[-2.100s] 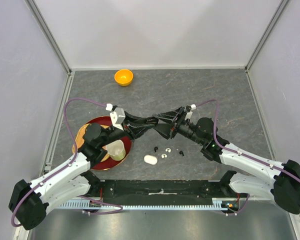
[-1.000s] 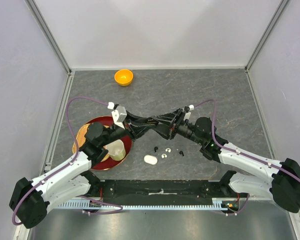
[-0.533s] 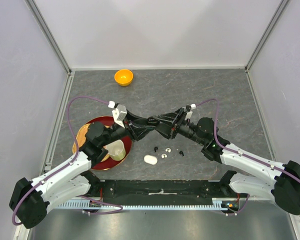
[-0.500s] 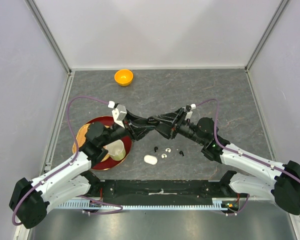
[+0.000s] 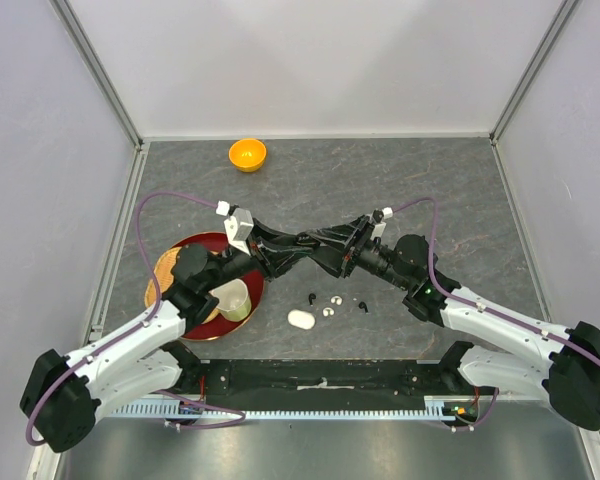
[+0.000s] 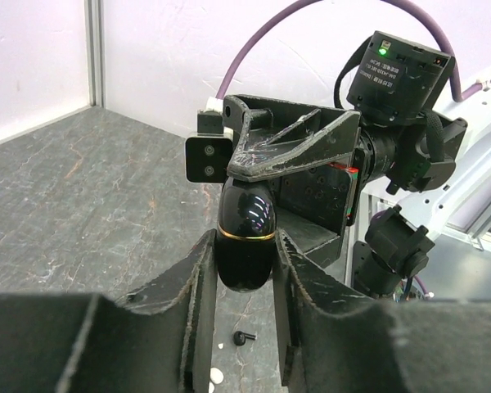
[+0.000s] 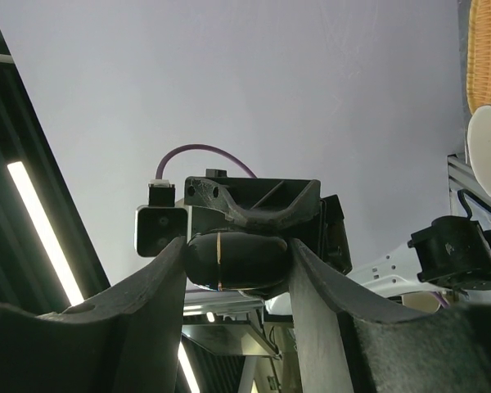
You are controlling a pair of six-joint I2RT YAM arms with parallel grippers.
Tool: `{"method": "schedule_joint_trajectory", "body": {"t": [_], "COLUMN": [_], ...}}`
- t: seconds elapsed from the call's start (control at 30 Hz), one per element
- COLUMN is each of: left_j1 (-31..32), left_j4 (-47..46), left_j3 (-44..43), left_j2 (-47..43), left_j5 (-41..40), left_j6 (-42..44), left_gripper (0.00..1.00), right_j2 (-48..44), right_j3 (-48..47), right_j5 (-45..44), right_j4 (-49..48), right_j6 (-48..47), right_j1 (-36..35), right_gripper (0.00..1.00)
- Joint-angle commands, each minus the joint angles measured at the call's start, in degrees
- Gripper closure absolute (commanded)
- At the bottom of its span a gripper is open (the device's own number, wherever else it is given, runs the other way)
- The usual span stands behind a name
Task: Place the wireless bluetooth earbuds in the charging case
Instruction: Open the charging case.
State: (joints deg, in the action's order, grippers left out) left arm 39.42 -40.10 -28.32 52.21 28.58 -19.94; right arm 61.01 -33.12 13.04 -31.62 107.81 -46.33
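A black charging case (image 6: 245, 233) with a thin gold seam hangs above the table between both grippers. My left gripper (image 6: 244, 246) is shut on its lower half. My right gripper (image 7: 237, 254) is shut on the same charging case (image 7: 239, 259) from the opposite side. In the top view the two grippers meet at mid-table (image 5: 306, 242). Below them lie the earbuds: a black one (image 5: 311, 298), two white ones (image 5: 337, 299) (image 5: 327, 311) and another black one (image 5: 363, 306). A black earbud (image 6: 244, 337) also shows between my left fingers.
A white oval case (image 5: 301, 319) lies by the earbuds. Under my left arm sits a red plate (image 5: 185, 250) with a wicker mat (image 5: 163, 277) and a cream cup (image 5: 232, 299). An orange bowl (image 5: 247, 154) stands far back. Walls enclose three sides.
Both grippers stay joined on the case above the table. The left arm has shifted only slightly.
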Motion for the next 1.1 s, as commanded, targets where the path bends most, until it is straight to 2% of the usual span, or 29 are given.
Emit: {"method": "schedule_joint_trajectory", "body": {"t": [0.0, 0.13, 0.23, 0.87, 1.07], "left_j1": [0.7, 0.8, 1.0, 1.3, 1.3], "left_j4": [-3.6, -4.7, -4.7, -4.4, -4.1], "left_j3": [-1.6, -1.3, -1.7, -1.4, -1.2], "left_j2": [1.0, 1.3, 1.6, 1.6, 1.5], "left_j5": [0.1, -0.5, -0.4, -1.1, -1.0], "left_j6": [-1.2, -1.1, -1.1, -0.8, -0.6], "left_gripper": [0.67, 0.72, 0.72, 0.59, 0.60], "right_j2": [-0.8, -0.5, -0.3, -0.3, -0.4], "right_j3": [-1.1, -1.0, -1.1, -0.5, -0.6], "right_j5": [0.4, 0.8, 0.9, 0.6, 0.5], "right_j4": [-3.8, -4.5, -4.9, -4.6, -4.6], "right_j6": [1.3, 1.7, 1.7, 1.9, 2.0], "right_j1": [-0.2, -0.2, -0.3, -0.2, -0.3], "right_gripper": [0.77, 0.77, 0.77, 0.77, 0.77]}}
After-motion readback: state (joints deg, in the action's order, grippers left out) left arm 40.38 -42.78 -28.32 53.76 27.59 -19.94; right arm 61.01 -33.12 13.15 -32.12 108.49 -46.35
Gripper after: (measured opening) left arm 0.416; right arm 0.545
